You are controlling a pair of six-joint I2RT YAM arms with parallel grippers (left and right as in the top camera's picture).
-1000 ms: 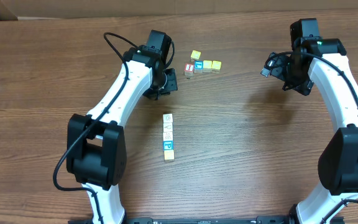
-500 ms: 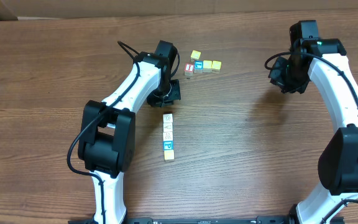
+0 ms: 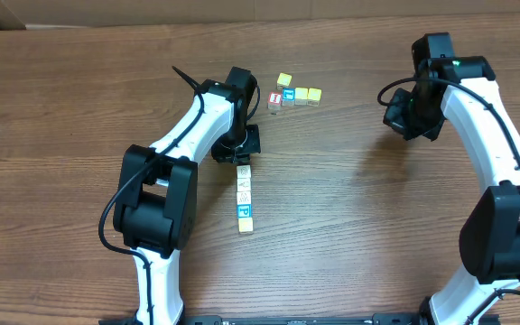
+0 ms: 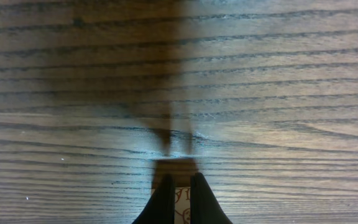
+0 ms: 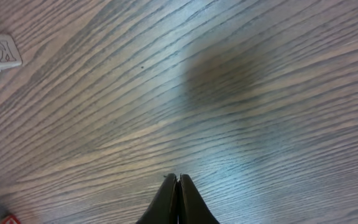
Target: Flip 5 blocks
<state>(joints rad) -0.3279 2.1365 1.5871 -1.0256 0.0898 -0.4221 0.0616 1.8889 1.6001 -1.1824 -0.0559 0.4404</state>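
At the row's far end, risks shoving the whitish block (image 4: 180, 198) into neighbouring blocks (image 3: 245, 203), not tipping it, with left gripper (image 4: 180, 180) fingers pressed together; right gripper (image 5: 178, 179) likewise closed, empty.

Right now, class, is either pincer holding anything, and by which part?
Nothing held: left pincer, shut, tips by the end whitish block; right pincer, shut, over the table.

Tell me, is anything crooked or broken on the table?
Nothing looks broken or spilled. The blocks lie in two tidy lines. The only small oddity is at the far side: one yellow cube sits just behind the row of cubes, out of line with them.
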